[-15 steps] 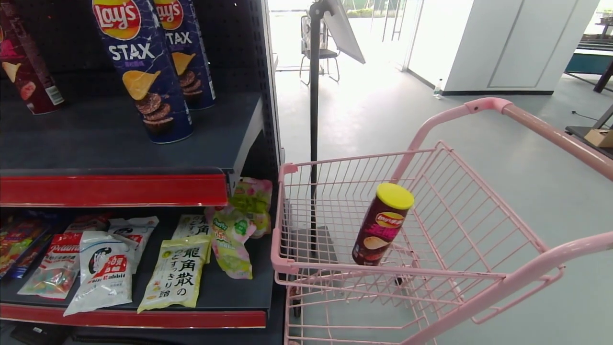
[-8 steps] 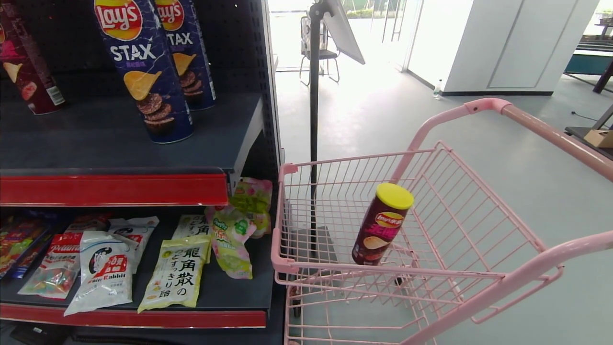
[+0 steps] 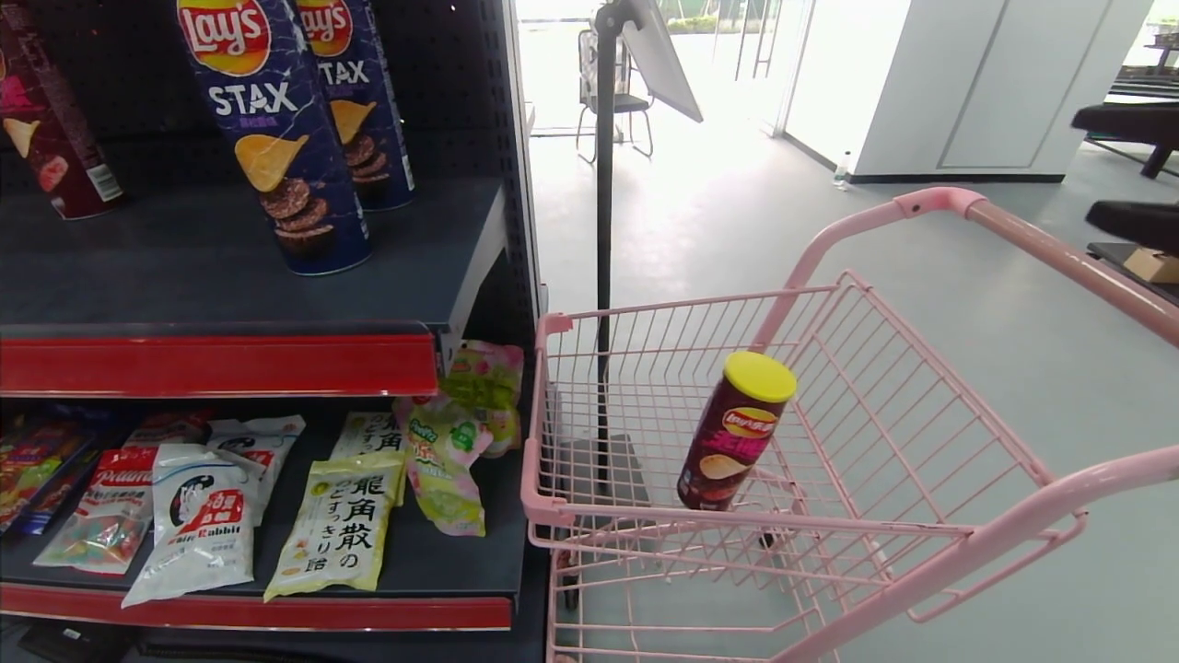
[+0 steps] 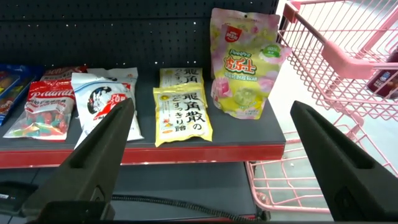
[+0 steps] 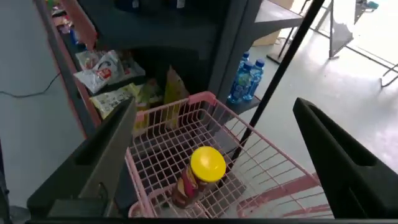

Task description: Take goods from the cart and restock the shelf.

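Observation:
A maroon chip can [image 3: 734, 433] with a yellow lid stands upright in the pink wire cart [image 3: 737, 518], right of the shelf. My right gripper [image 3: 1087, 168] shows at the far right edge, above and beyond the cart's handle, open. From the right wrist view that gripper [image 5: 211, 115] hangs high over the cart [image 5: 180, 106], with the can [image 5: 198, 174] below, between its spread fingers. My left gripper [image 4: 211, 106] is open and empty, facing the lower shelf's snack bags [image 4: 180, 112], with the cart [image 4: 329, 53] beside them.
The upper shelf [image 3: 203, 267] holds two tall blue chip tubes [image 3: 276, 138] and a maroon can [image 3: 51, 138], with bare room in front. The lower shelf [image 3: 442, 562] carries several snack bags. A black stand pole [image 3: 603, 230] rises behind the cart.
The right gripper's two dark fingers have come into the head view at the far right edge. The can, the cart and the shelf goods have stayed put.

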Controlling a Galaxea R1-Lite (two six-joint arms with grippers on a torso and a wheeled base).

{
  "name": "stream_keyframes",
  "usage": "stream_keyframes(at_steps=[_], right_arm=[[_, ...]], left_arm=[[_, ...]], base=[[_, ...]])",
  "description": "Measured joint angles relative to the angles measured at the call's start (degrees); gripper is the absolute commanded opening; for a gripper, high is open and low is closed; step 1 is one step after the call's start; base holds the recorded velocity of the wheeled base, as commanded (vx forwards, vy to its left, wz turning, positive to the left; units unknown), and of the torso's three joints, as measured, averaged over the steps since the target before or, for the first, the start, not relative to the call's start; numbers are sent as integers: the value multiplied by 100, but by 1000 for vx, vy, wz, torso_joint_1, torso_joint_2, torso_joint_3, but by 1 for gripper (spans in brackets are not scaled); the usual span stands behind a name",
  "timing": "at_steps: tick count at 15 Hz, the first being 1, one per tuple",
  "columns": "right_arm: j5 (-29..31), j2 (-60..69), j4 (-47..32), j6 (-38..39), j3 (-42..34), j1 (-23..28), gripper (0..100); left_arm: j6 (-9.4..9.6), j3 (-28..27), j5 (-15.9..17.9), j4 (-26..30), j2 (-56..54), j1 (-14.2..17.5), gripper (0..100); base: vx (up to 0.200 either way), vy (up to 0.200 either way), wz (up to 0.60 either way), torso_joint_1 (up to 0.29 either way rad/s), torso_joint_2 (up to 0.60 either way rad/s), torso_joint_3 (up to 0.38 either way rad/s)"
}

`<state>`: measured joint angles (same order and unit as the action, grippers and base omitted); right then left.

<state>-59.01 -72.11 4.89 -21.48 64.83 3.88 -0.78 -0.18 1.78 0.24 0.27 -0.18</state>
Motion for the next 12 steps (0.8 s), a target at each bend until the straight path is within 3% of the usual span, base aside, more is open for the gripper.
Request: stream_keyframes(at_steps=[3, 6, 9, 12], right_arm=[[-689, -1033, -213, -886, 160, 273, 100], [-735, -1719, -1017, -1690, 245, 345, 100], [-610, -2142, -1720, -1910, 262, 273, 100], [-585, -2367, -1723, -1957, 306, 111, 100]], left_arm=[[2, 0, 0, 2, 0, 0, 100], [0, 2, -1, 0, 0, 0, 100], [0, 2, -1, 2, 0, 0, 100], [2, 2, -1, 2, 0, 0, 100]], base=[[0, 0, 0, 0, 0, 0], [0, 0, 0, 0, 0, 0], [0, 0, 0, 0, 0, 0], [0, 0, 0, 0, 0, 0]])
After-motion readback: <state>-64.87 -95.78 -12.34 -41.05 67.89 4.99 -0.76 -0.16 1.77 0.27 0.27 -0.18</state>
